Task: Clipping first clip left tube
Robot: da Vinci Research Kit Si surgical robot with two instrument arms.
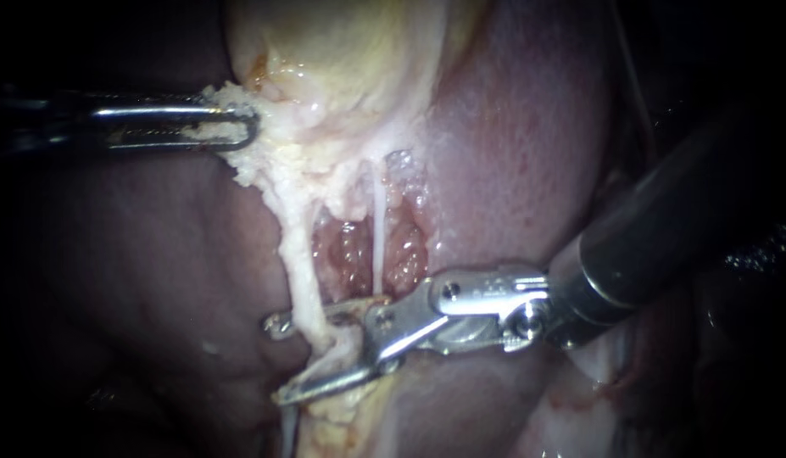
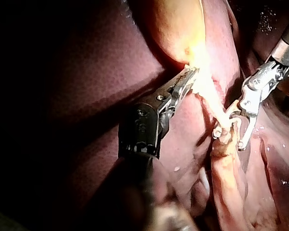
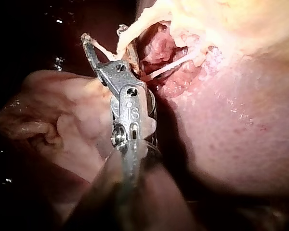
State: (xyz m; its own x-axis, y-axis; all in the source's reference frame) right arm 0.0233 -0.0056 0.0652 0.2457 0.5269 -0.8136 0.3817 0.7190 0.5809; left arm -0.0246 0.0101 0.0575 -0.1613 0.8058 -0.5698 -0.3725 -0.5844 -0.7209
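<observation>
Jaws of right instrument (image 1: 275, 360) gape wide, straddling left tube (image 1: 299, 263) at its lower end; tube lies between them, unclamped. Left instrument (image 1: 247, 129) jaws closed on gallbladder (image 1: 342, 59) edge.

No text, label, number or sign can be read in any view.

Count taken across the endoscope and both wrist views.

Instruments: 2. These are the left instrument (image 1: 240, 127) and the right instrument (image 1: 282, 358). Each ends in 2 jaws, so 4 jaws in total.

Tubes: 2. The left tube (image 1: 299, 263) is the thicker, pale one. The right tube (image 1: 378, 246) is the thin, white one.

Gallbladder (image 1: 342, 51): 1.

Liver (image 1: 511, 144): 1, showing on both sides of the tubes.

Kinds of thing tallied: 4. Items in all: 6.
</observation>
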